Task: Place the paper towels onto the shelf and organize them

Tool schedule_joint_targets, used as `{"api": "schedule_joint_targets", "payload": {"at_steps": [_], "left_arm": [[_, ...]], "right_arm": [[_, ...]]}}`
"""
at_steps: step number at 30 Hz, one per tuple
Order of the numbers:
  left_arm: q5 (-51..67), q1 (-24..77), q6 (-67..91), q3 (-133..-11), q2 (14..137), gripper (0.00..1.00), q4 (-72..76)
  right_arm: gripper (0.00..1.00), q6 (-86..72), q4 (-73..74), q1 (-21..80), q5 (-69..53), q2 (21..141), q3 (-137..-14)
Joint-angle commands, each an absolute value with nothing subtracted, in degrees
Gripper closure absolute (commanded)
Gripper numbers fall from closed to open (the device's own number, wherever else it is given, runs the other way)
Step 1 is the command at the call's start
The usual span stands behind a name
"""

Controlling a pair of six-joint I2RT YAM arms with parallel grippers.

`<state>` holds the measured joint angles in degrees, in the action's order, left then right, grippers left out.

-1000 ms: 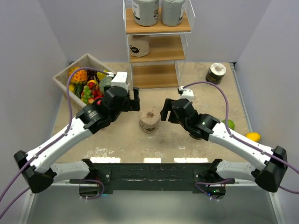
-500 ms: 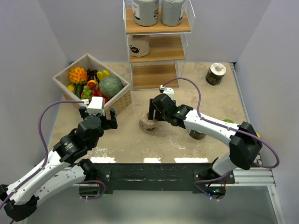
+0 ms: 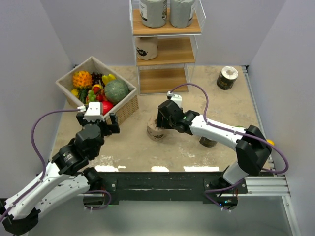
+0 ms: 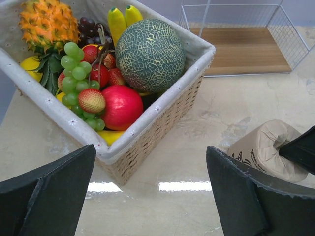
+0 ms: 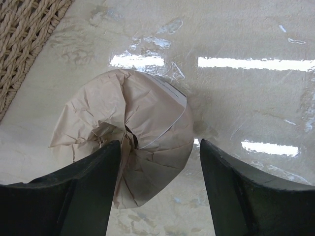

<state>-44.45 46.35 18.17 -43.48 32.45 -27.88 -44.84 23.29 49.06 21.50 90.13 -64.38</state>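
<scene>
A tan paper towel roll (image 3: 156, 130) stands mid-table, also in the right wrist view (image 5: 142, 128) and left wrist view (image 4: 269, 149). My right gripper (image 3: 163, 118) hangs open just over it (image 5: 155, 189), its left finger (image 5: 69, 191) at the roll's crumpled top, the right finger clear of it. My left gripper (image 3: 98, 123) is open and empty (image 4: 150, 196) near the basket corner. The white wire shelf (image 3: 167, 54) holds two grey rolls (image 3: 152, 12) on top and a tan roll (image 3: 146, 48) on the middle board. One dark roll (image 3: 227, 77) stands back right, another (image 3: 207, 141) under my right arm.
A wicker basket (image 3: 125, 105) full of fruit sits left of the shelf, also in the left wrist view (image 4: 147, 142). A green fruit (image 3: 241, 130) and a yellow mango (image 3: 268, 142) lie at the right edge. The shelf's bottom board (image 4: 243, 49) is bare.
My left arm pulled back toward the near left. My right gripper moved left and settled over the tan roll, still open.
</scene>
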Motion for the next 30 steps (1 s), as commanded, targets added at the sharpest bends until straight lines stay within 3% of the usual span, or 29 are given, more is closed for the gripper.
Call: {"api": "schedule_joint_targets", "payload": {"at_steps": [1, 11, 21, 30], "left_arm": [[-48.5, 46.23, 18.19, -43.94, 32.61, 0.0, -25.93], [-51.85, 46.23, 20.3, -44.47, 30.68, 0.0, -28.12], [-52.38, 46.23, 20.48, -44.65, 30.32, 0.0, -28.21], [-52.47, 46.23, 20.74, -44.65, 29.27, 0.0, -28.56]], "right_arm": [[0.33, -47.19, 22.59, 48.87, 22.5, 91.93, -66.09], [0.58, -51.32, 21.1, 47.9, 23.72, 90.1, -67.76], [0.63, -54.93, 14.52, 39.91, 33.29, 85.52, -77.86], [0.64, -57.66, 8.09, 35.86, 41.3, 89.2, -90.25]]}}
